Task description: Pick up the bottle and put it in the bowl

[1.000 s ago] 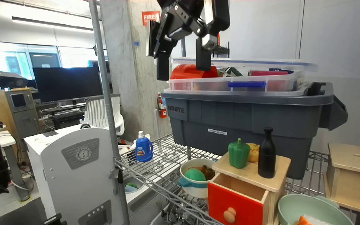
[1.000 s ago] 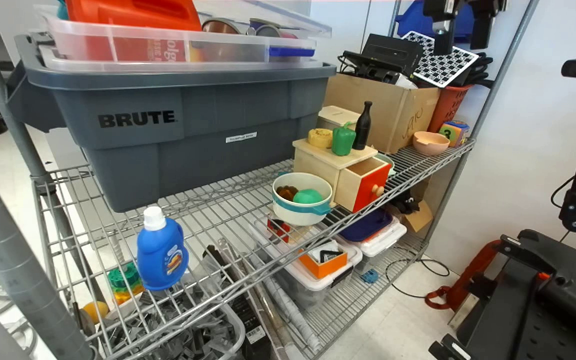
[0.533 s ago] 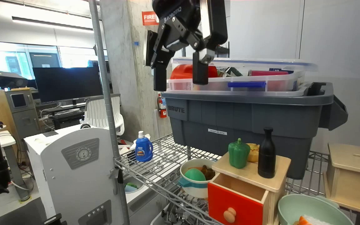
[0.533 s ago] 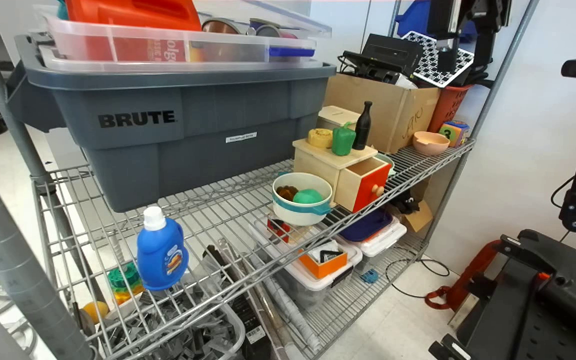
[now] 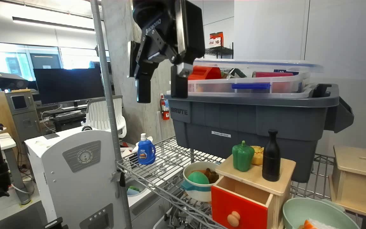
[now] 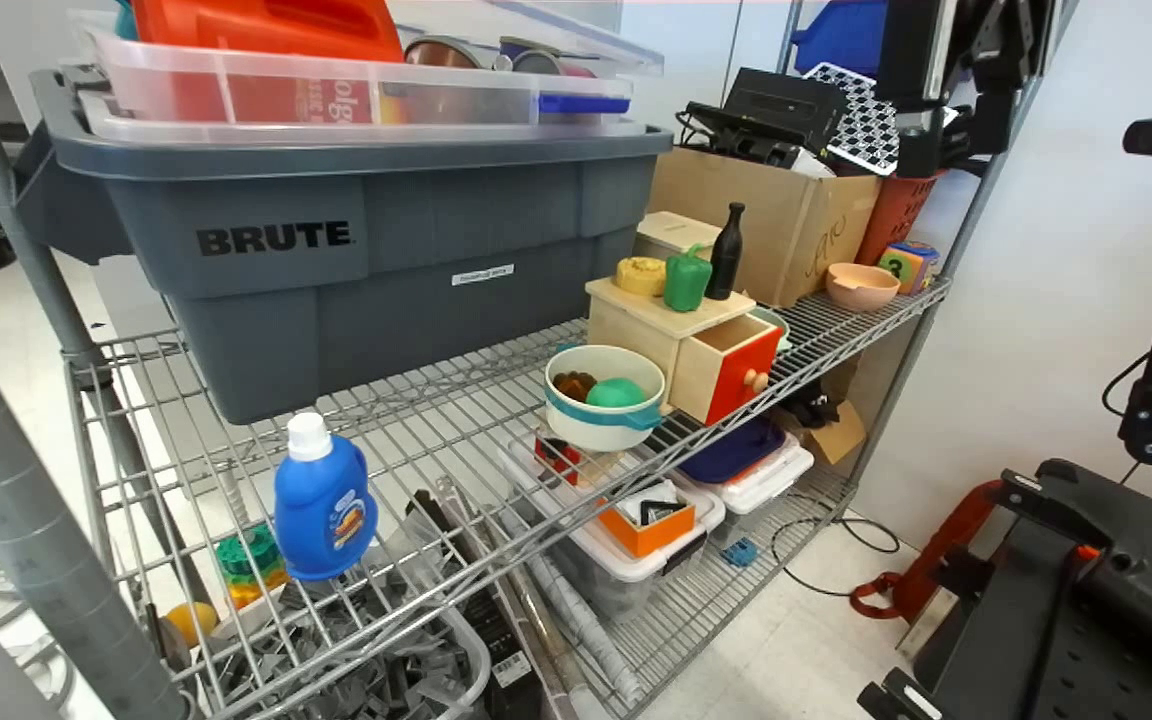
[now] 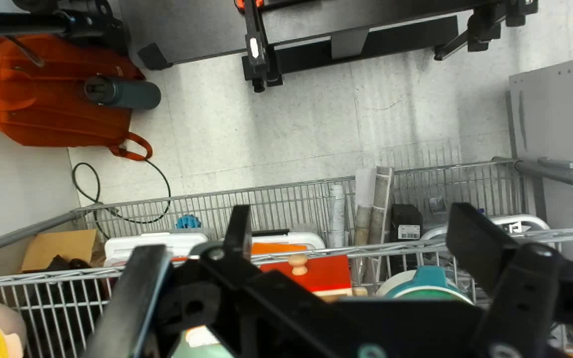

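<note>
The slim black bottle [image 5: 271,159] stands upright on a small wooden drawer box; both exterior views show it, the bottle [image 6: 726,255] rising beside a green pepper. Down beside that box is the pale mint-green bowl [image 5: 297,210], cut off by the picture's lower edge, with something orange and white inside. Only a sliver of the bowl [image 6: 774,322] shows past the drawer in an exterior view. High above the shelf, well away from the bottle, hangs my gripper [image 5: 162,97], its fingers spread with nothing between them. In the wrist view the gripper [image 7: 350,214] hides the bottle.
The green pepper [image 5: 243,157] and a yellow object [image 5: 257,155] crowd the bottle on the box, whose red drawer [image 5: 240,208] is pulled out. A white-and-teal pot [image 6: 596,430] stands alongside. Behind rises a grey tote [image 5: 233,124]; a shelf post [image 5: 108,89] stands forward.
My gripper has come lower in both exterior views, staying open. It has also shifted sideways, away from the bottle in the picture. The bottle and bowl have not moved.
</note>
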You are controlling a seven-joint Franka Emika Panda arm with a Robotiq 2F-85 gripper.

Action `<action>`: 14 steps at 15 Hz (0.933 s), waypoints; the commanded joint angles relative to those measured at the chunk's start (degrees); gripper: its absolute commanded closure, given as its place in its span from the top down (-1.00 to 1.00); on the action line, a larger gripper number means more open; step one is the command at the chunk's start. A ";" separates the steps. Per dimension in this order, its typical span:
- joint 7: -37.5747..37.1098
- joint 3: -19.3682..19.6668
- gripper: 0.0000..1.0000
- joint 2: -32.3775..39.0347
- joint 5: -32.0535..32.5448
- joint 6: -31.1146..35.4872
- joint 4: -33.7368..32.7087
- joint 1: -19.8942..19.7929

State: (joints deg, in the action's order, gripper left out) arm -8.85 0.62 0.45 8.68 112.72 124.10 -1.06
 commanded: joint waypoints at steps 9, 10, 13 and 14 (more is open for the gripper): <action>-11.22 -4.55 1.00 -19.75 5.90 5.94 20.03 1.19; -10.66 -4.45 1.00 -21.09 5.74 5.75 20.65 0.88; -3.37 -2.26 1.00 -23.82 4.29 6.15 21.28 0.25; -1.23 -1.59 1.00 -24.35 4.22 6.51 21.31 0.03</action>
State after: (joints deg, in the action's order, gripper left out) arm -16.14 -2.92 -20.64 13.20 117.25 143.90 -0.09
